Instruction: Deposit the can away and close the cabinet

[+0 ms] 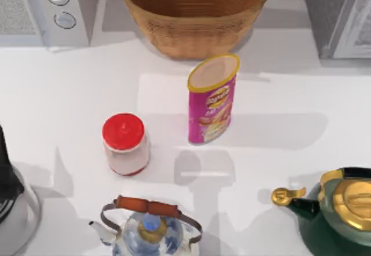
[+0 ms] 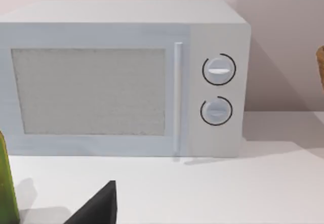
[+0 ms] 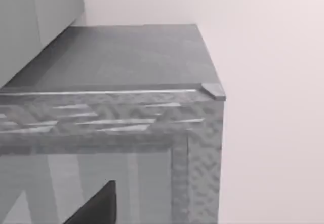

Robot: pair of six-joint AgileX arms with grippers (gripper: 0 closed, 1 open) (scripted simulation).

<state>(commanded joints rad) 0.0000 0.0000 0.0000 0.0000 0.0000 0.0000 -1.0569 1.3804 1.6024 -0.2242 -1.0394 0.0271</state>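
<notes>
The can (image 1: pixel 212 99) is a tall pink tube with a pale lid. It stands upright near the table's middle, just in front of the wicker basket (image 1: pixel 194 13). The grey cabinet (image 1: pixel 339 15) is at the back right corner, with a paler panel slanting along its front. In the right wrist view its top and textured frame (image 3: pixel 126 112) are close ahead, and a dark piece of my right gripper (image 3: pixel 96 206) shows at the picture's edge. A dark piece of my left gripper (image 2: pixel 96 206) shows in the left wrist view, facing the microwave (image 2: pixel 126 82). Neither gripper holds the can.
A red-lidded jar (image 1: pixel 124 144) stands left of the can. A blue-and-white teapot (image 1: pixel 149 227) is at the front, and a green and gold kettle (image 1: pixel 339 212) is at the front right. The microwave (image 1: pixel 43 10) fills the back left. A dark and silver object (image 1: pixel 11 195) sits at the left edge.
</notes>
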